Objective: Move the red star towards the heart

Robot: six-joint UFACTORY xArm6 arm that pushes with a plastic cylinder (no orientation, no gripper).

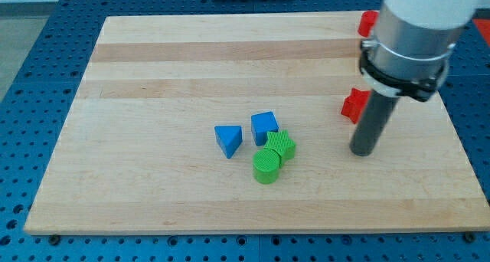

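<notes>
Pale wooden board [153, 63], planks running side to side with visible grain bands, set on a blue perforated table [31, 78] dotted with rows of holes. Near the board's middle, a tight cluster of four ribbed plastic blocks: blue triangle [228, 140] at the view's left, standing slightly apart; blue cube [264, 127] just to its right; green block [282, 145] of lobed or star-like outline touching the cube's lower right corner; green cylinder [266, 167] below, pressed against that green block, its round top finely ridged. At the view's right, a red block [354, 106], angular and jagged in outline, probably the red star, partly hidden behind the rod. Farther toward the view's top, a second red block [368, 22] at the board's far edge, mostly covered by the arm's housing, shape not readable; possibly the heart, cannot tell. Arm housing [413, 32] glossy white and grey, cylindrical, ringed by a black clamp, narrowing into a straight dark matte rod. My tip [362, 152] resting on the wood just below and to the right of the jagged red block, close beside it, contact not certain. No jaws on this tool, only the blunt rod end. Cluster of blue and green blocks well apart from my tip, toward the view's left.
</notes>
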